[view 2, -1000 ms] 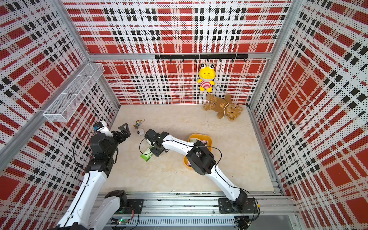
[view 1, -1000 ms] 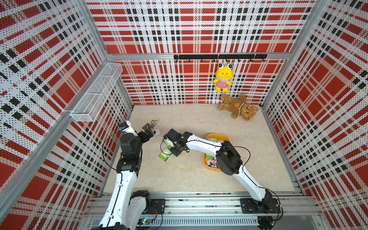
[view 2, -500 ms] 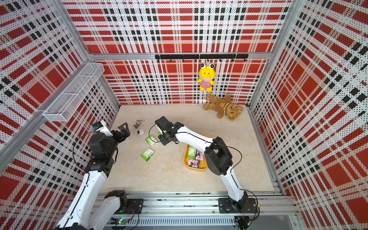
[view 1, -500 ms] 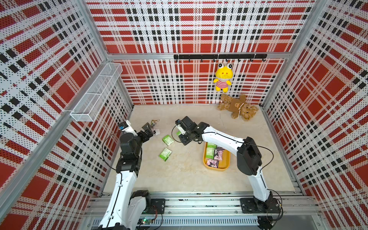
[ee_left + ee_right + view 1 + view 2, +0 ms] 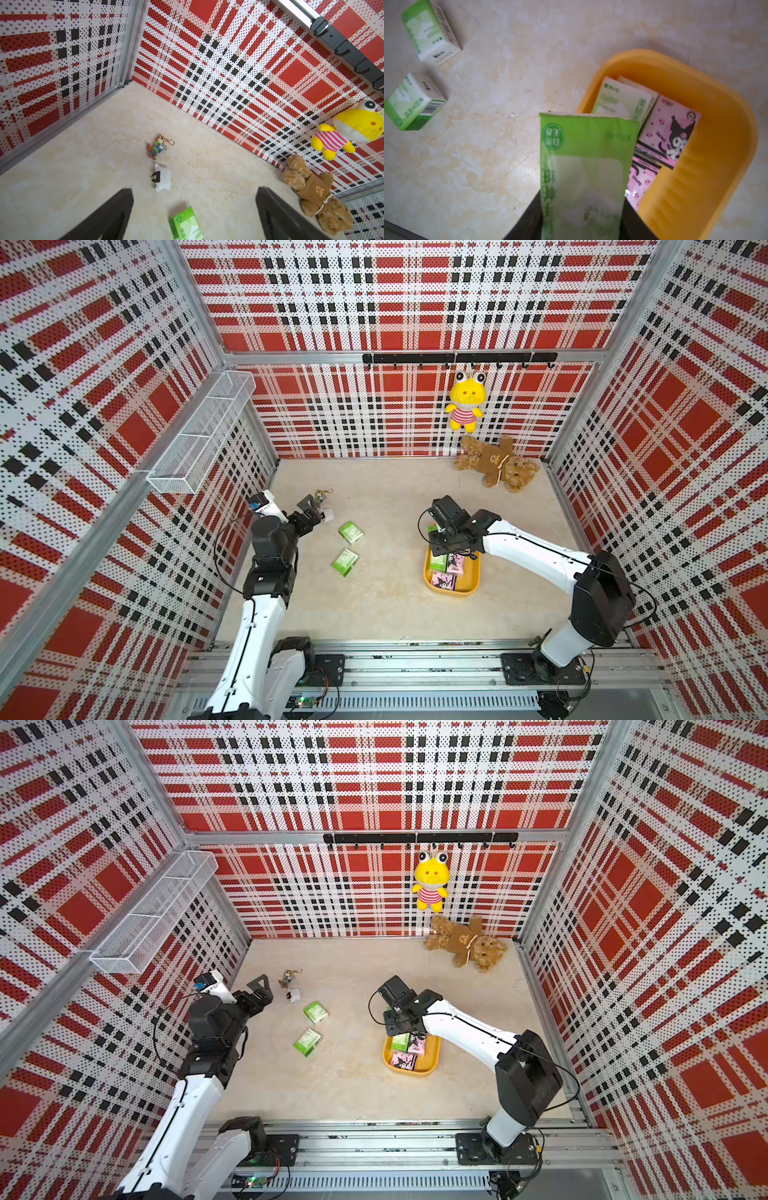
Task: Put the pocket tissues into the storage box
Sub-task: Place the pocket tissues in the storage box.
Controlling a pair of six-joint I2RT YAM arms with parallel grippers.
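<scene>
Right jaws: clamping a green packet [image 5: 583,166] just over box [image 5: 716,145] rim. Left jaws: spread wide, empty. Inside box already: approx 4 pkts [image 5: 623,99], green + pink. To go: 2 green pkts [image 5: 350,532] on surface [image 5: 386,614].

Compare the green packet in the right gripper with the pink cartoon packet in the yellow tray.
Colour: the green packet is green and white; the pink packet is pink with a black cartoon figure. State: the green packet is gripped between the right fingers over the tray rim; the pink packet lies flat inside. Both are small rectangular tissue packets.
</scene>
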